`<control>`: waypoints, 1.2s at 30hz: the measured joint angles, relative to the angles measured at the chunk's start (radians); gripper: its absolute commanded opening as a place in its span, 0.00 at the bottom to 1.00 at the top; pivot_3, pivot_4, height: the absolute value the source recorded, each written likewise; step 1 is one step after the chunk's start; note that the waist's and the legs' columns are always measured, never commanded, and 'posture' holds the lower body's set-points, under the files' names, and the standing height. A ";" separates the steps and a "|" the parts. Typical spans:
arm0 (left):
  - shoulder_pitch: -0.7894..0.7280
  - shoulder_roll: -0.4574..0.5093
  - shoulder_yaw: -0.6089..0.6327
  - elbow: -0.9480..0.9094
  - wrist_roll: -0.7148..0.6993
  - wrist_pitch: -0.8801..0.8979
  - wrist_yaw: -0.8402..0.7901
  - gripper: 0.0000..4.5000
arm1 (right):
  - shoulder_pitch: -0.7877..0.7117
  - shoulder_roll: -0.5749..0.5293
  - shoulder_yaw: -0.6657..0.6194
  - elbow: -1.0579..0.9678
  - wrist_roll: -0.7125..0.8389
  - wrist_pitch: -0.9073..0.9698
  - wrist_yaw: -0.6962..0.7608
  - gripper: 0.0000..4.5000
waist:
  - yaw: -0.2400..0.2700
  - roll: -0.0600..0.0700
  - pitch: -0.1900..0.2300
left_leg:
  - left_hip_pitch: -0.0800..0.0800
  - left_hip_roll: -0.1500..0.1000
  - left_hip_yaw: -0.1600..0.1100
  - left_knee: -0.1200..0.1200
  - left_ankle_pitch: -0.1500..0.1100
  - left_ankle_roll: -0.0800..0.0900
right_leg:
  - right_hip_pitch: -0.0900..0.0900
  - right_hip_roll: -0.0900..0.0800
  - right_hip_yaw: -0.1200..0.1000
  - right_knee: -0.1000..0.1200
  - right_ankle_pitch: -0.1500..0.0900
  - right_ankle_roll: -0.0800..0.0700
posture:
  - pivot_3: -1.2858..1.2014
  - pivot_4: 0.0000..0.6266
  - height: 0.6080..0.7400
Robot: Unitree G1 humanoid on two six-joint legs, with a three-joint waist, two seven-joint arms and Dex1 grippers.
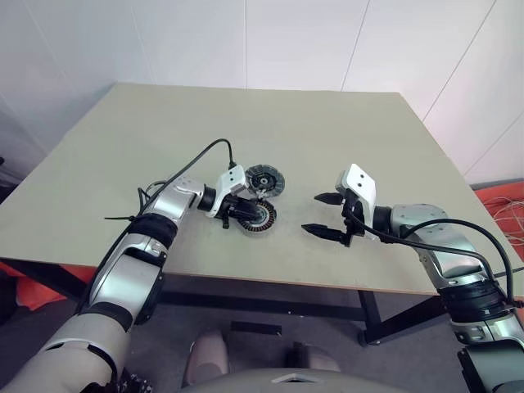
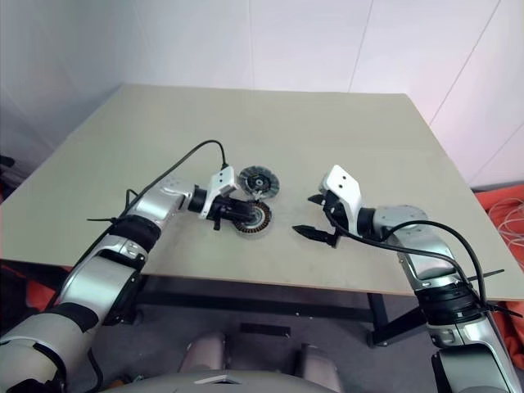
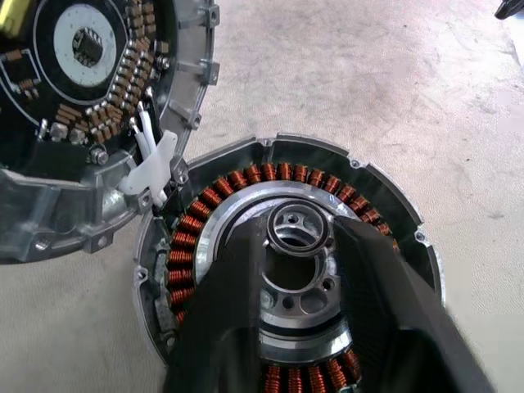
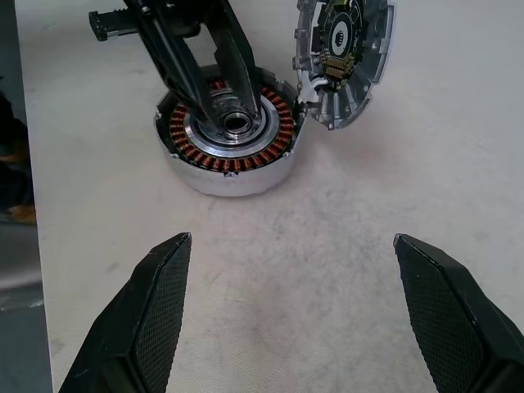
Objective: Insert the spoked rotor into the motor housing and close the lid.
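Note:
The motor housing (image 4: pixel 229 176), a squat ring with copper windings (image 3: pixel 246 176), lies on the table in front of my left arm. Inside the windings sits the shiny silver spoked rotor (image 4: pixel 201 135), its spokes mostly hidden by fingers. My left gripper (image 1: pixel 252 214) reaches down over it. Its black fingers (image 4: pixel 184 78) stand apart on either side of the central hub (image 3: pixel 299 229). The lid (image 1: pixel 266 178), a dark finned disc, leans tilted against the housing's far rim, its circuit face (image 3: pixel 82 49) turned towards the housing. My right gripper (image 1: pixel 312 213) hovers wide open and empty to the right of the housing.
The tan table (image 1: pixel 327 123) stretches far behind the parts, and its near edge (image 1: pixel 270 282) runs just below my arms. A white plastic connector (image 3: pixel 151 164) links lid and housing. A black cable tie (image 1: pixel 115 219) sticks out by my left forearm.

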 measured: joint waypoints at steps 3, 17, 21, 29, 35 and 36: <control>-0.005 0.000 0.001 0.000 0.001 -0.001 -0.004 0.75 | 0.000 0.000 0.000 0.000 0.000 0.000 -0.001 1.00 | 0.000 0.000 0.000 | 0.001 0.000 0.000 0.000 0.000 0.000 | 0.001 0.000 0.000 0.000 0.000 0.000 | 0.52 0.00 1.00; -0.013 0.020 0.034 -0.089 -0.032 0.111 -0.013 0.99 | 0.001 0.000 0.000 -0.001 0.000 0.000 -0.005 1.00 | 0.000 0.000 0.000 | 0.000 0.000 0.000 0.000 0.000 0.000 | 0.000 0.000 0.000 0.000 0.000 0.000 | 0.52 0.00 1.00; -0.011 0.035 0.035 -0.212 -0.069 0.201 -0.031 0.99 | 0.001 0.001 0.000 -0.001 0.000 0.000 -0.007 1.00 | 0.000 0.000 0.000 | 0.000 0.000 0.000 0.000 0.000 0.000 | 0.000 0.000 0.000 0.000 0.000 0.000 | 0.52 0.00 1.00; 0.084 0.199 0.067 -0.475 -0.143 0.354 -0.041 1.00 | -0.014 0.037 0.002 -0.068 0.058 0.133 -0.022 0.86 | -0.009 0.002 0.000 | 0.000 0.001 0.000 -0.002 0.000 0.000 | -0.001 0.001 0.000 0.000 0.000 0.000 | 0.52 0.00 1.00; 0.197 0.334 0.232 -0.554 -0.243 0.470 0.017 1.00 | -0.114 0.113 0.001 -0.159 0.176 0.407 -0.108 0.39 | -0.018 0.002 0.001 | 0.000 0.001 0.000 -0.002 0.001 -0.001 | -0.002 0.001 0.000 0.000 0.000 0.000 | 0.52 0.00 1.00; 0.220 0.352 0.250 -0.562 -0.246 0.471 0.035 1.00 | -0.132 0.129 0.003 -0.164 0.183 0.434 -0.126 0.31 | -0.019 0.002 0.001 | 0.000 0.000 0.000 -0.002 0.000 -0.001 | -0.001 0.000 0.000 0.000 0.000 0.000 | 0.52 0.00 1.00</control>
